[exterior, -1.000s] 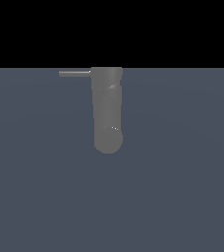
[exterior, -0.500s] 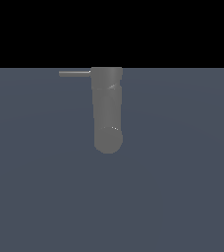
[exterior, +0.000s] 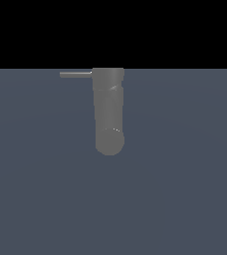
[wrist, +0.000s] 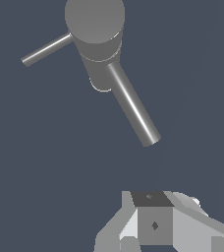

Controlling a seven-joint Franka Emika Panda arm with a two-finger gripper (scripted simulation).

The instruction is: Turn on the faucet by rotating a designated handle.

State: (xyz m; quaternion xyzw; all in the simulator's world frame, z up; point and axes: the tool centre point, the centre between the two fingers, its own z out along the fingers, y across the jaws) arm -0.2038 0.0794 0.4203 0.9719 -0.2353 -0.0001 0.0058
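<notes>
The fingers (wrist: 155, 231) hover well apart from the faucet (wrist: 97, 34) and handle (wrist: 44, 49); their state is unclear.

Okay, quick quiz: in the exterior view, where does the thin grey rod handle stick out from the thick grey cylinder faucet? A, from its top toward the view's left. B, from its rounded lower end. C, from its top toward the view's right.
A: the thin grey rod handle runs toward the exterior view's left from the top of the thick grey cylinder faucet.

Gripper at the frame edge

Only the gripper (wrist: 155, 231) base shows in the wrist view; fingertips are cut off, its state unclear.
</notes>
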